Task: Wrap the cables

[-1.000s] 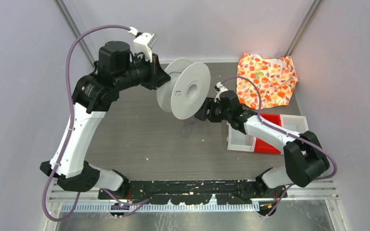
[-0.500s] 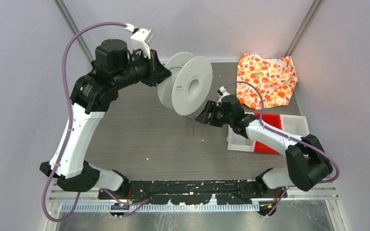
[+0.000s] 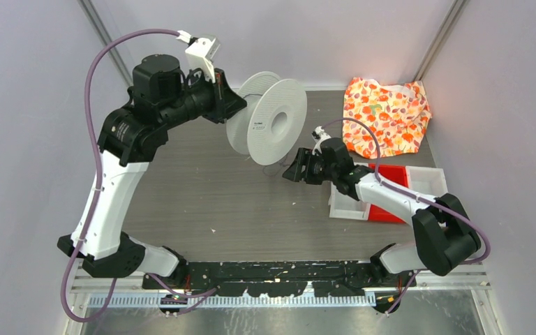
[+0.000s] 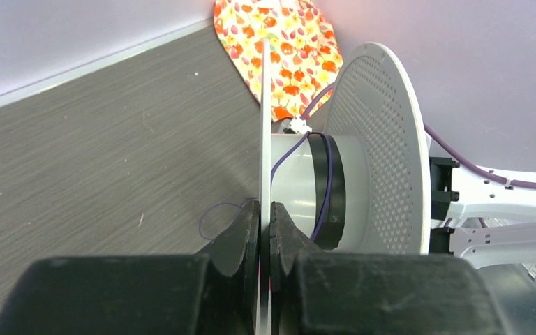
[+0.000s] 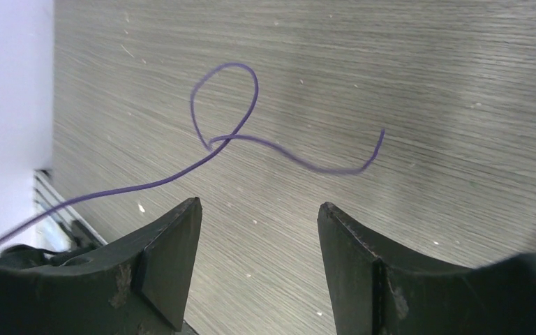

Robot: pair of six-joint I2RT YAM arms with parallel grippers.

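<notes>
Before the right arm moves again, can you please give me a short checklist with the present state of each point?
1. Grip of the left tool on the spool: ok, shut on the thin flange.
2. Opening of the right tool: ok, jaws stand apart.
3. The cable between the right fingers: not ok, its loose end hangs ahead of them, ungrasped.
4. Winding begun: ok, purple turns lie around the hub.
5. Loose end free of knots: cannot tell, it crosses itself in one loop.
</notes>
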